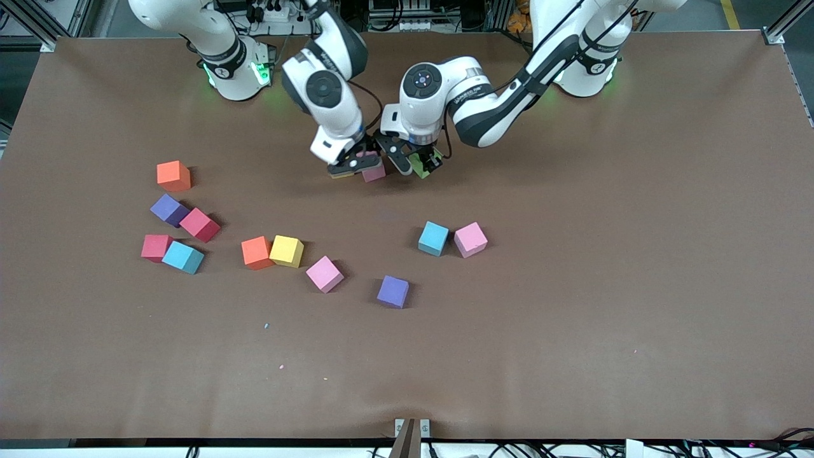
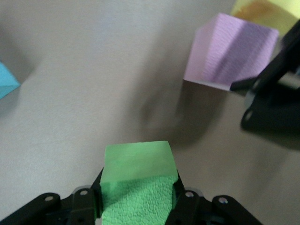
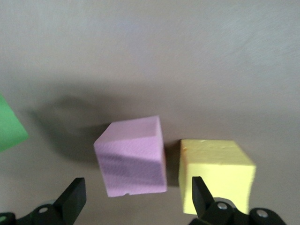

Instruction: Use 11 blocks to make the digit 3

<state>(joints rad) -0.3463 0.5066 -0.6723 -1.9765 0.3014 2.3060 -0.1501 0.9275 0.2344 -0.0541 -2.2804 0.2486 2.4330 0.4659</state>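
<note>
The left gripper (image 2: pixel 138 206) clamps a green block (image 2: pixel 137 180) beside the pink block (image 3: pixel 132 157) under the spread-apart right gripper (image 3: pixel 136 199).

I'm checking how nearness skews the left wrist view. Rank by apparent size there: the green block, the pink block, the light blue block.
1. Green block, held in the left tool, nearest the camera.
2. Pink block.
3. Light blue block, cropped, so unsure.
</note>
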